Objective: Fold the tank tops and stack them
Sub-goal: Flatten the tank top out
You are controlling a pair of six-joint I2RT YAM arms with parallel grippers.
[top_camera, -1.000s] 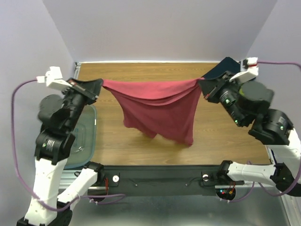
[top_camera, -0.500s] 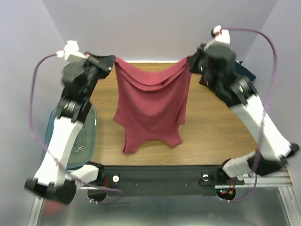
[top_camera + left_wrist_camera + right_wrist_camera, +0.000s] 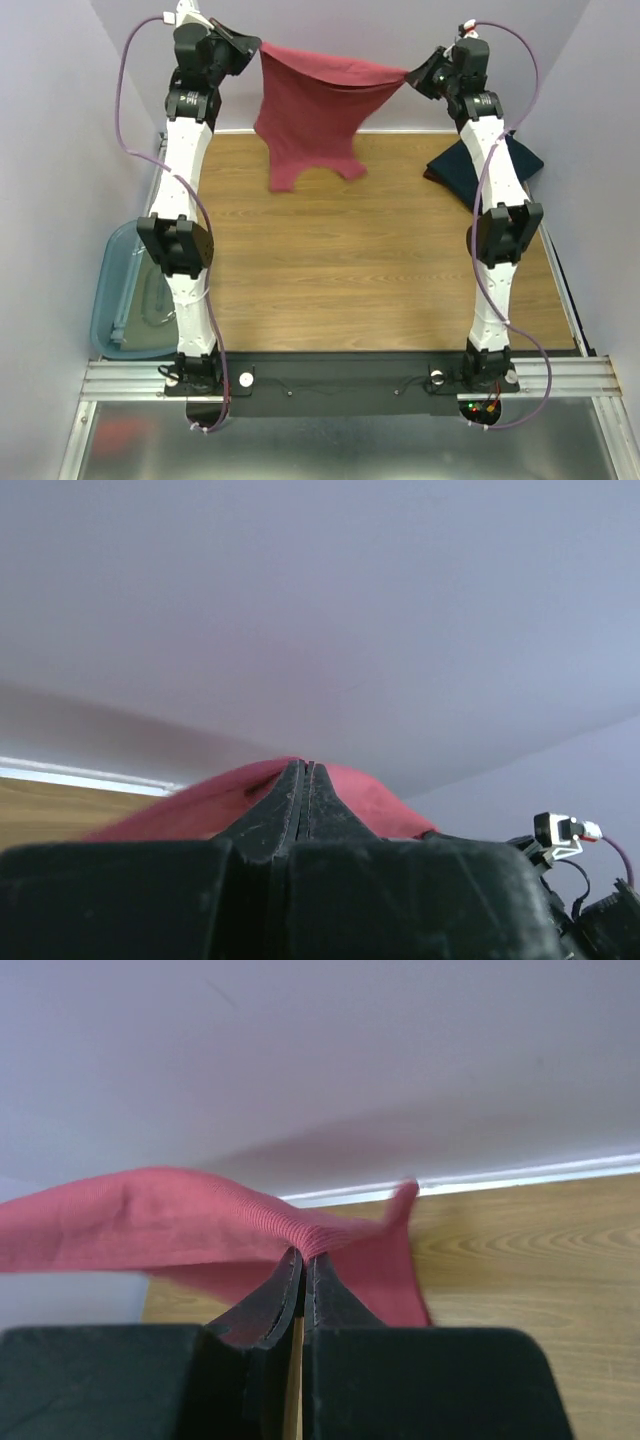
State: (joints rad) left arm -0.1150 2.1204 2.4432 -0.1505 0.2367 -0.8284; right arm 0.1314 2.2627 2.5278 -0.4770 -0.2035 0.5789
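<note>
Two white-and-black arms stand stretched almost straight in the overhead view, each reaching from its base at the near edge up and away toward the back wall. The left fingers (image 3: 250, 47) are clamped on one upper corner of the dusty red cloth tank top (image 3: 305, 110). The right fingers (image 3: 412, 76) are clamped on the opposite corner, so the top edge runs taut between them (dipping a little toward the right). The red top hangs in the air in front of the wall, its strap end dangling over the far part of the brown wooden worktop (image 3: 340, 260). A dark navy cloth tank top (image 3: 525, 160) lies folded at the far right of the worktop, partly behind the right arm. A translucent teal plastic bin (image 3: 115, 300) sits on the worktop's left end, beside the left arm.

From the left wrist, the left fingers (image 3: 295, 792) are pressed together with red cloth (image 3: 370, 802) bulging around their tips, against pale wall.

From the right wrist, the right fingers (image 3: 290, 1278) pinch a fold of the red top (image 3: 150, 1220), which stretches away to the left above the worktop's (image 3: 520, 1260) far edge.
</note>
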